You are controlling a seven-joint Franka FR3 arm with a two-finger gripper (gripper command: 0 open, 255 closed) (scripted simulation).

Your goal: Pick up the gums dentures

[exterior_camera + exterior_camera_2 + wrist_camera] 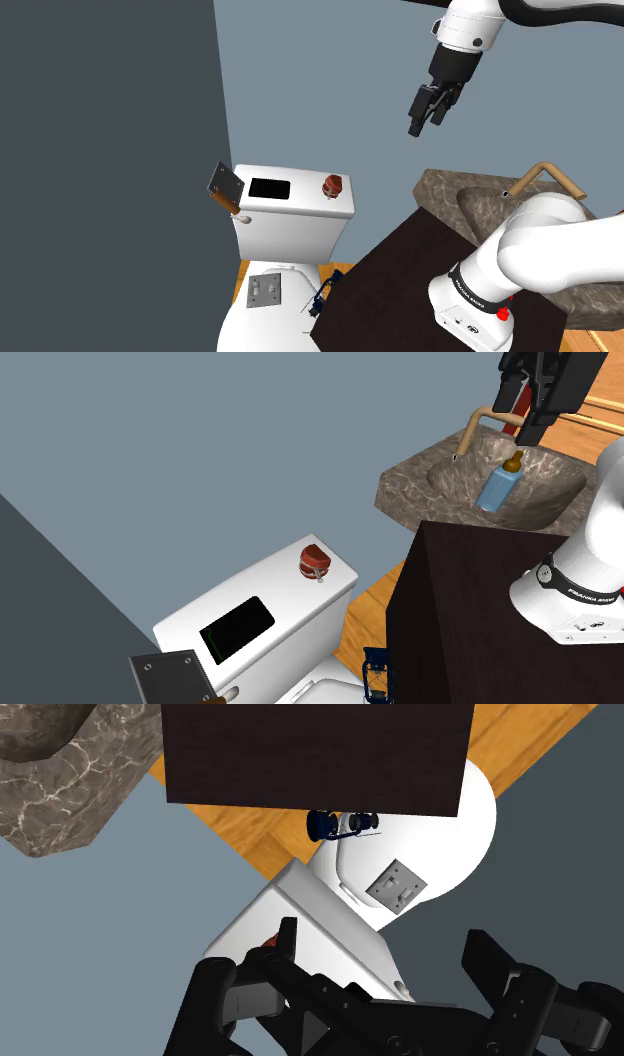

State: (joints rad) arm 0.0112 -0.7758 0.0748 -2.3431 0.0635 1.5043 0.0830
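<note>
On the white toilet tank lid (300, 206), from the shoulder view's left, sit a grey square blade with a brown handle (224, 186), a flat black rectangle (269, 187) and the reddish-brown gums dentures (333, 186). Up to their right, the black hand (425, 125) hangs released, fingers apart.

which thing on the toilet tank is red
The small rounded dentures, at the tank end nearer the sink; the flat slab is black, the square plate grey.

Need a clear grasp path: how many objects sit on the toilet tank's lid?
3. Red dentures near the shoulder view's right end of the lid; a flat black rectangle mid-lid; a grey cleaver-like blade tilted up at the left end. Anything behind the blade would be hidden.
</note>
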